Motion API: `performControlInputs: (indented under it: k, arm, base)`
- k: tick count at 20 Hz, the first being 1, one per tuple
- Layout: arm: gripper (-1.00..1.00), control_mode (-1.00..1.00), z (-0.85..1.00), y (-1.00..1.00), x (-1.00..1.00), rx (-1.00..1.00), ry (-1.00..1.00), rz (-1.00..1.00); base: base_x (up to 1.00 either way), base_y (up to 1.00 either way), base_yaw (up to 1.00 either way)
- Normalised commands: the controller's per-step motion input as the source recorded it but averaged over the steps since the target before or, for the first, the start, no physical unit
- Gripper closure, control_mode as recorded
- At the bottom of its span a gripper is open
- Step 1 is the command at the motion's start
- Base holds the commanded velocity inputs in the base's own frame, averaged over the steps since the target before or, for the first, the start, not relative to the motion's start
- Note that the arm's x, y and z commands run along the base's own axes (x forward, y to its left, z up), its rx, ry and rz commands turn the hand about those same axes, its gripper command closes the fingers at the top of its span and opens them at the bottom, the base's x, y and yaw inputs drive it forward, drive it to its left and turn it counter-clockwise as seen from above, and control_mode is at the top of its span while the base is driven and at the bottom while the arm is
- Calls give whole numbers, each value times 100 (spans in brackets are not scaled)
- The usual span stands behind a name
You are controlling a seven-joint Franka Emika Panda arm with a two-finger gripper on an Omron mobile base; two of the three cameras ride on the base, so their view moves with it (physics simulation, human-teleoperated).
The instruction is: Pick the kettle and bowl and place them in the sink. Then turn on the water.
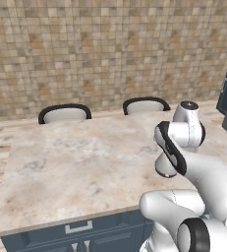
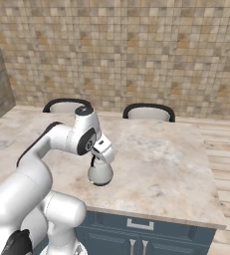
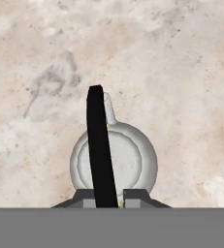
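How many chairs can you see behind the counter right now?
2: left chair and right chair, both tucked at the counter's far edge; others may be hidden.

We see the marble desk [image 1: 80, 162] spreading broad and bare across the middle of the left base view, open from its left edge to the arm at lower right. The kettle [image 2: 100, 174] stands on it in the right base view's lower left, with open surface to its right as far as the desk's right edge. Its black arched handle [image 3: 100, 150] rises between the closed jaws in the hand view, with bare marble on all sides. Two chair backs [image 1: 65, 113] [image 1: 146, 105] stand along the far edge, below the tiled wall [image 1: 110, 49].
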Motion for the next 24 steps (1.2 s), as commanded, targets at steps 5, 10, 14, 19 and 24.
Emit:
performControlInputs:
  k: [5, 10, 14, 19, 24]
  arm:
    - [100, -100, 53, 0, 0, 0, 0, 0]
    - [100, -100, 66, -1, -1, 0, 0, 0]
    - [100, -100, 64, 0, -11, 0, 0, 0]
    - [100, -100, 50, 0, -22, 0, 0, 0]
    - [100, -100, 20, 0, -21, -1, 0, 0]
  base:
    - [0, 0, 0]
    - [0, 0, 0]
    - [0, 0, 0]
    - [0, 0, 0]
    - [0, 0, 0]
